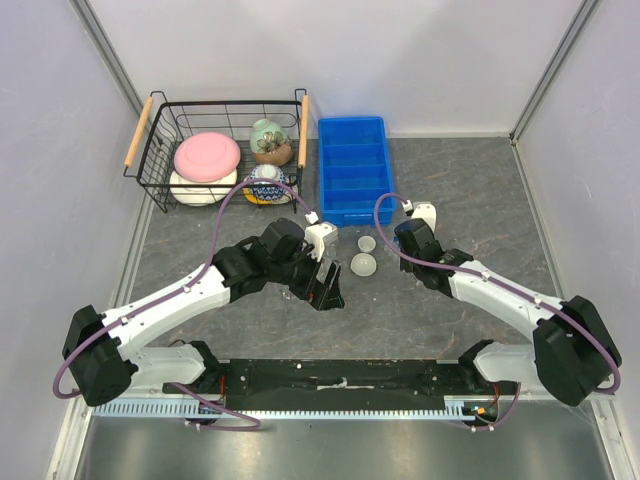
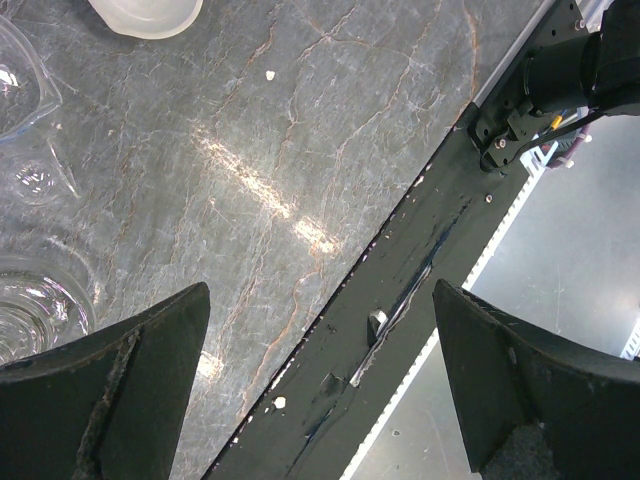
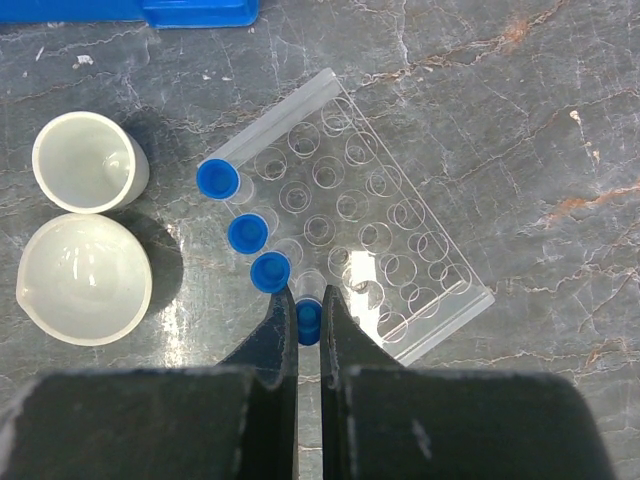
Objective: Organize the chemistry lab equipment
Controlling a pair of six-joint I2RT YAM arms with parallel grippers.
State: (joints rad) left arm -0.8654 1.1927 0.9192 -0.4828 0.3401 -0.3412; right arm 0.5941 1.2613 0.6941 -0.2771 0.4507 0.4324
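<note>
My right gripper is shut on the blue cap of a clear tube partway along the left row of a clear rack. Three more blue-capped tubes stand in the rack's left row, in line with it. Two white dishes lie left of the rack and also show in the top view as dishes. My left gripper is open over the middle of the table with nothing between its fingers. Clear glass flasks sit at that view's left margin. In the top view the left gripper is near the centre and the right gripper is beside the dishes.
A blue compartment tray stands at the back centre. Left of it a wire basket with wooden handles holds a pink plate, white bowls and patterned crockery. The black base rail runs along the table's near edge.
</note>
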